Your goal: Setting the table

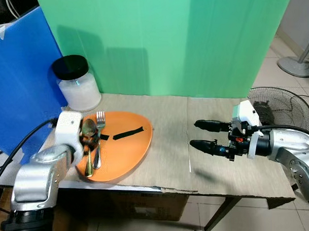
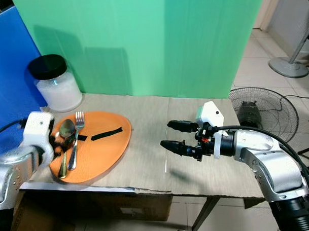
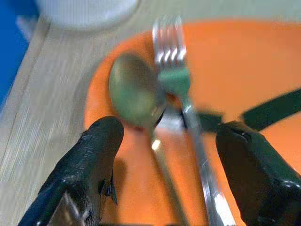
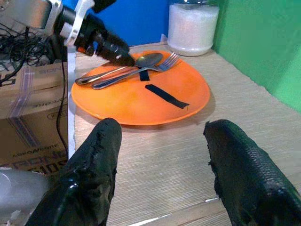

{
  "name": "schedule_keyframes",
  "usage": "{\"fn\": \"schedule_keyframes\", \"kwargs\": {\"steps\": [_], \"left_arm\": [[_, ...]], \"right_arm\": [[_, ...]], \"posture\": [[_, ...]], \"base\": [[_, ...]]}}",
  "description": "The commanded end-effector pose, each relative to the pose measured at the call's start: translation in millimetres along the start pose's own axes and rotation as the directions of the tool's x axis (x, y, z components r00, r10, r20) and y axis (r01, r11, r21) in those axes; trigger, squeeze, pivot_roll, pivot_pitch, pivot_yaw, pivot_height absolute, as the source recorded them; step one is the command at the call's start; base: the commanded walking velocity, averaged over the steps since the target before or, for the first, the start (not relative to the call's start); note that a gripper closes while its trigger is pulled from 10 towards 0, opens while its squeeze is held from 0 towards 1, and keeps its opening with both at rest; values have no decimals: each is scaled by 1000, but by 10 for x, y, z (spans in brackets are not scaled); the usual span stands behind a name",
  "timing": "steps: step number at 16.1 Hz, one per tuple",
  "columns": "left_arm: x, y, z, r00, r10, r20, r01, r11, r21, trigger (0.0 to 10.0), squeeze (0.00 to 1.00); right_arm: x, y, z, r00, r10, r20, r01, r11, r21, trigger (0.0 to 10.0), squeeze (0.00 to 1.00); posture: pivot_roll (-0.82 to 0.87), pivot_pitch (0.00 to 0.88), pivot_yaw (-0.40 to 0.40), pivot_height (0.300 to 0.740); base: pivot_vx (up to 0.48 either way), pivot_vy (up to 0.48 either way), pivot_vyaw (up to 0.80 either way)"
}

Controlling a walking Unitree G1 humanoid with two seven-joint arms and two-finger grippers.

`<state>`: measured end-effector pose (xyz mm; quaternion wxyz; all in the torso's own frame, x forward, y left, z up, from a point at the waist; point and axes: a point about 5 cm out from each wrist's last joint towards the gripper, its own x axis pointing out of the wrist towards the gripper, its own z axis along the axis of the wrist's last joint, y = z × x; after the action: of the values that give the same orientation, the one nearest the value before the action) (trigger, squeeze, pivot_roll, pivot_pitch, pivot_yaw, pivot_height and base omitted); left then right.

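While my left claw point(image 3: 164, 155) hangs open astride the spoon point(image 3: 136, 96) and fork point(image 3: 176, 70) on the orange plate point(image 1: 128, 152), I should centre on one handle before closing. My right claw point(image 1: 208, 135) waits open over bare bench point(image 1: 170, 125).

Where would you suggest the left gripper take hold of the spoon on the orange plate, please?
Probably mid-handle, from above. The spoon lies flat on the orange plate beside the fork, its bowl toward the jar. The open left gripper already straddles both necks, so closing there risks taking the fork too; shifting toward the spoon alone seems safer.
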<state>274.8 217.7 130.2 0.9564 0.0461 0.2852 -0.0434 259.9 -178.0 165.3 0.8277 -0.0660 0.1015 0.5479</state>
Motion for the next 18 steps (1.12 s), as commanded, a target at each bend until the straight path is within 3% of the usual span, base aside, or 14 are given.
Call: {"fn": "schedule_keyframes", "kwargs": {"steps": [1,2,4,6,10,15,17,18], "left_arm": [[-10,-39,87,999,-21,38,21,1000,9,10000,0],[7,-140,123,996,-78,51,76,996,34,10000,0],[36,-199,110,995,-94,33,93,995,38,10000,0],[99,-136,15,999,3,-39,-3,1000,-5,10000,0],[112,-92,-31,998,39,-52,-39,999,-5,10000,0],[172,-176,-47,999,-42,-33,42,999,-24,10000,0],[184,-207,-40,997,-65,-40,64,998,-21,9529,0],[193,-216,-46,996,-74,-46,73,997,-23,8706,0]], "right_arm": [[-6,-26,57,1000,2,2,-2,999,-35,10000,0],[-12,-34,57,1000,3,0,-3,999,-36,10000,0],[-14,-37,59,1000,5,-3,-5,999,-36,10000,0],[-18,-26,45,1000,12,-8,-12,999,-30,10000,0],[-14,-23,34,1000,19,-12,-20,1000,-23,10000,0],[-9,-31,30,999,27,-18,-28,999,-25,10000,0],[-16,-28,28,999,27,-20,-28,999,-25,10000,0],[-19,-27,26,999,28,-21,-29,999,-24,10000,0]], "posture": [[-66,0,21,740],[-66,0,21,740],[-69,0,22,740],[-72,0,23,740],[-71,0,24,740],[-70,0,22,740],[-70,0,22,740],[-75,0,25,740]], "base": [[0,0,0],[0,0,0],[0,0,0],[0,0,0],[0,0,0],[0,0,0],[0,0,0],[0,0,0]]}}
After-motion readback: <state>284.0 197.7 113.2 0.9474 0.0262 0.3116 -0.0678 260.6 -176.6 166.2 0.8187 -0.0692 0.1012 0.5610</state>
